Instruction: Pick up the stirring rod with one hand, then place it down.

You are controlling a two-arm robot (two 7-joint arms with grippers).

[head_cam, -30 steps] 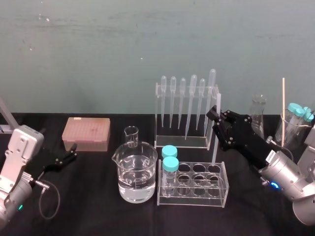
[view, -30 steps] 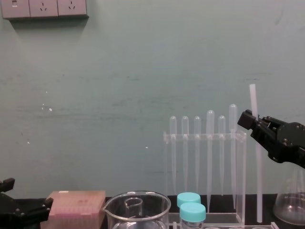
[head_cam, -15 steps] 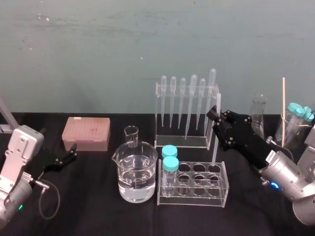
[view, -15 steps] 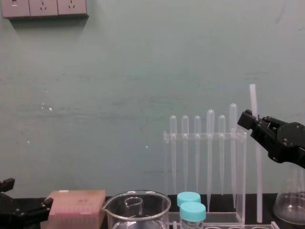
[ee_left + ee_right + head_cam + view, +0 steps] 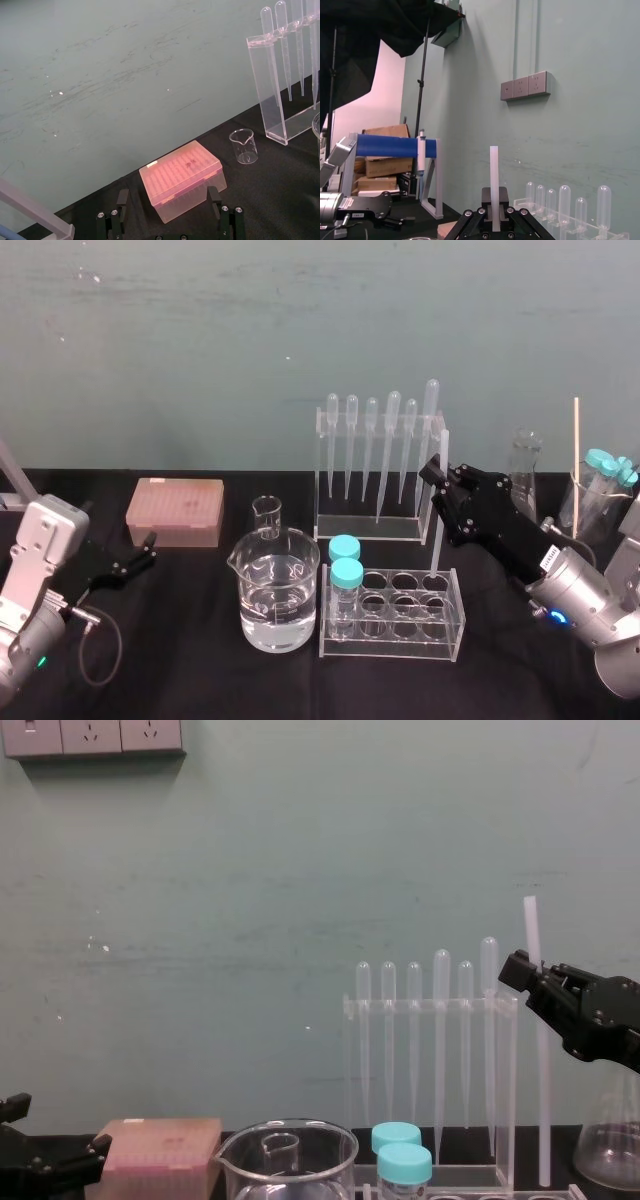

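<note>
Head view: the right end effector (image 5: 440, 476) reaches in from the right of the pipette rack (image 5: 380, 470), pinching the stirring rod (image 5: 436, 545) near its upper part. The rod stands almost upright just beside the pipette rack's right end. Its lower end meets the back right hole of the tube rack (image 5: 392, 618) in front of the pipette rack. The left end effector (image 5: 140, 558) lies low over the worktop (image 5: 200, 680), well to the left of the pipette rack, in front of a pink box (image 5: 175, 512).

Chest view: the rod rises higher than the pipette rack, with the black fingers (image 5: 522, 970) closed on it at about the height of the rack's top bar.

Left wrist view: the left fingers (image 5: 121, 210) are spread wide, holding nothing.

Right wrist view: the rod stands clamped between the pressed-together right fingers (image 5: 485, 216).
</note>
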